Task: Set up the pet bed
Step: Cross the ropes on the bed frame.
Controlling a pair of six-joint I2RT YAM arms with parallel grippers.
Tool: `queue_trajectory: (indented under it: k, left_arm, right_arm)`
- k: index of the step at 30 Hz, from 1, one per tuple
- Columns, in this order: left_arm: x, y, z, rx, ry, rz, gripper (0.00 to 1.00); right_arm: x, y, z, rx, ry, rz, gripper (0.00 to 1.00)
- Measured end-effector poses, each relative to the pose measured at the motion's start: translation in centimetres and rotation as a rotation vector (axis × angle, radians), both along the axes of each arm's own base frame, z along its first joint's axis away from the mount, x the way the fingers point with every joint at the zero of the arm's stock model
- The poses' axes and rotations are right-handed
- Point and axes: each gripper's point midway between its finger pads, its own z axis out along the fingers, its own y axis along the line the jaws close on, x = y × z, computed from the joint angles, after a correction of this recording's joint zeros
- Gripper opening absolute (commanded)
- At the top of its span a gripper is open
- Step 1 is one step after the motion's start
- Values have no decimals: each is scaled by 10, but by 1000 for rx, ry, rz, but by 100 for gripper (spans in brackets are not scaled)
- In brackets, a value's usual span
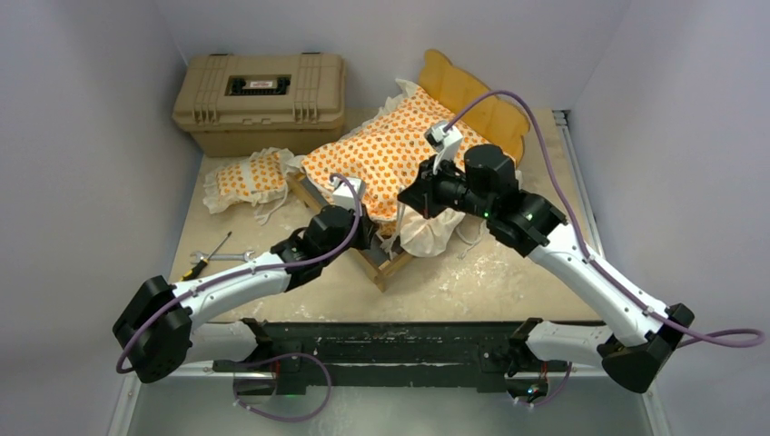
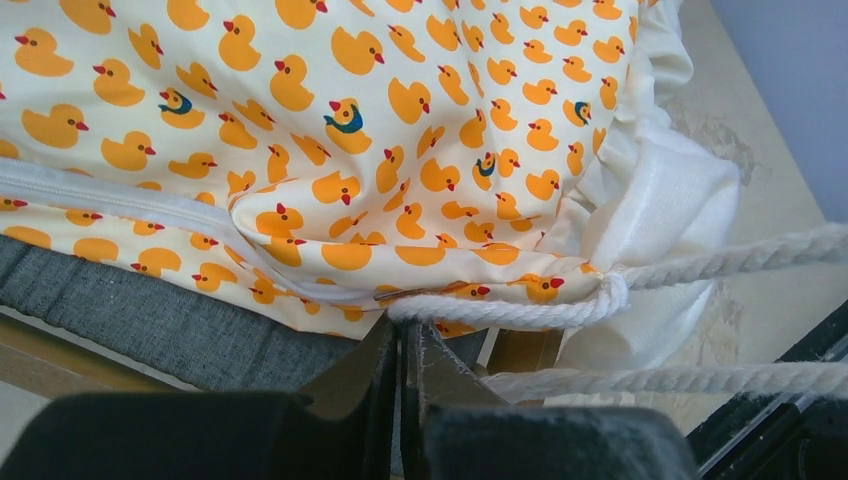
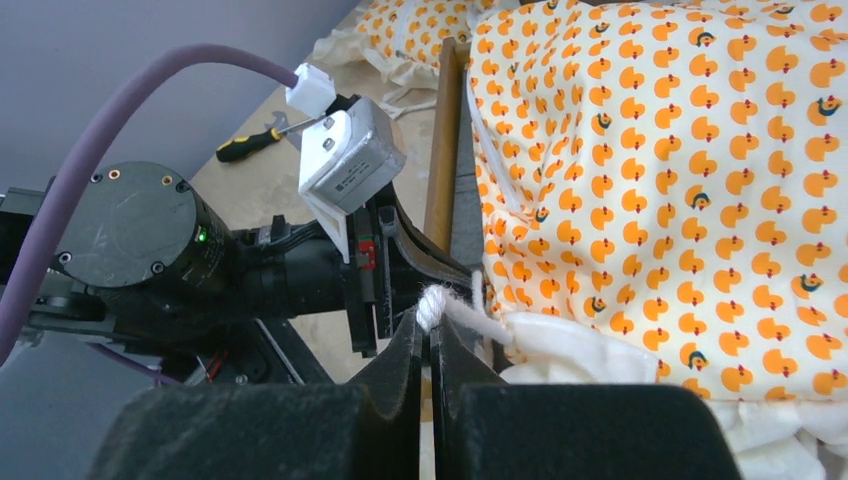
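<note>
The pet bed's light-wood frame, with its scalloped headboard (image 1: 472,95), stands at the table's middle back. The duck-print mattress cushion (image 1: 390,150) lies on its grey base (image 2: 150,315), white ruffle hanging over the near corner. The matching pillow (image 1: 250,177) lies on the table left of the bed. My left gripper (image 2: 405,335) is at the bed's near corner, shut on a white tie cord (image 2: 500,313) of the cushion. My right gripper (image 3: 428,325) is just beside it, shut on the knotted end of another white cord (image 3: 440,305).
A tan plastic hard case (image 1: 259,95) stands at the back left. A screwdriver (image 1: 195,268) and a wrench (image 1: 227,257) lie near the left arm. The two wrists are close together at the bed's corner (image 1: 386,268). A second cord (image 2: 700,378) runs right of my left fingers.
</note>
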Motion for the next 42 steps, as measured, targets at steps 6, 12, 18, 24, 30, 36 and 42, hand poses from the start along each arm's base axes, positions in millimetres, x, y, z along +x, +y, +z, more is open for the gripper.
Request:
queue_trajectory:
  k: [6, 12, 18, 24, 30, 36, 42]
  left_arm:
    - [6, 0, 17, 51, -42, -14, 0]
    - [5, 0, 18, 84, -45, -42, 0]
    - [-2, -5, 6, 101, -8, -85, 0]
    - [-7, -7, 0, 114, 13, -115, 0]
    - [-9, -9, 0, 110, 17, -129, 3]
    - [-10, -10, -1, 106, 20, -137, 6]
    - [-11, -12, -4, 107, 31, -148, 6]
  right_arm:
    - [0, -9, 26, -32, -26, -18, 4]
    - [-1, -21, 58, -49, -78, -47, 6]
    - [10, -26, 32, -168, -30, -74, 7]
    - [24, -42, -13, -318, 53, -174, 18]
    - [29, -54, -45, -377, 88, -247, 41]
    - [42, -70, -81, -448, 154, -395, 76]
    - [21, -69, -61, -279, 160, -386, 67]
